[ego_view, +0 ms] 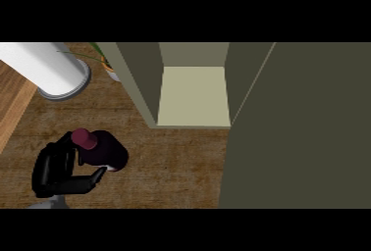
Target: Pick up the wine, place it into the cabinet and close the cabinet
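Observation:
The wine bottle [101, 147] is dark maroon with a lighter red cap and is held above the brown counter at the lower left. My left hand [62, 171] is black and wraps the bottle from the left, fingers behind it and thumb curled under its near side. The cabinet [194, 95] sits at upper centre with a pale shelf showing inside. Its olive door [297, 127] stands open and fills the right side of the view. My right hand does not show.
A white cylinder with a grey rim [51, 68] lies at the upper left. A small potted plant [109, 66] peeks out beside the cabinet's left wall. The counter's wooden edge [14, 108] runs along the far left.

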You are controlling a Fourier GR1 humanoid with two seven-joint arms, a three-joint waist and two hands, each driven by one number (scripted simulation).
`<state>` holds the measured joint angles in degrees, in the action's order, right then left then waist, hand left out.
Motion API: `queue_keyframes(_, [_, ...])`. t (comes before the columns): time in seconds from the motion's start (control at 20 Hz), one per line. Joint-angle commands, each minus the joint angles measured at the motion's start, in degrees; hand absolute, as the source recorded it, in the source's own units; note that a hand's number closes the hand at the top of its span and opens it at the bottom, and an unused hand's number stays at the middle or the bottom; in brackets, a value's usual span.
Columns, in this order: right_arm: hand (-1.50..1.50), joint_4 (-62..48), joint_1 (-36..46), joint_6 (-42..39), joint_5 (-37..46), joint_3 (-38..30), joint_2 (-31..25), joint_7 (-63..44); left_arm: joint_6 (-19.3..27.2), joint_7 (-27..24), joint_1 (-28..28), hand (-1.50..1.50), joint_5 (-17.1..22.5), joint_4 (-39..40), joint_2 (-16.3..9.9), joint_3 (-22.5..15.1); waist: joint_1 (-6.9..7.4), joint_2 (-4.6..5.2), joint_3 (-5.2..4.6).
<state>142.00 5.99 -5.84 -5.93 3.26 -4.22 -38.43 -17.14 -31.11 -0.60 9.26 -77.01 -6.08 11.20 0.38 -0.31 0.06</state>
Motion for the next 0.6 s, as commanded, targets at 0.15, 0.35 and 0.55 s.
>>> queue_keyframes(0.15, [-1.50, 6.2, -2.6, -0.2, -4.2, -0.2, 0.6, -2.1, 3.4, 15.7, 3.7, 1.50, 3.6, -20.5, 4.1, -5.2, -0.25, 0.05, 0.00])
queue_keyframes(0.35, [-1.50, 3.5, -5.3, -1.6, -1.8, 1.3, 1.9, 3.3, 7.1, 20.9, 3.3, 1.50, -0.4, -24.7, 5.5, -10.0, -0.42, 0.20, -0.03])
queue_keyframes(0.55, [-1.50, 2.5, -5.3, -3.6, -8.2, -3.6, 0.5, 4.3, 10.7, 26.5, 1.9, 1.50, 0.4, -27.7, 6.0, -15.2, -0.60, 0.22, 0.00])
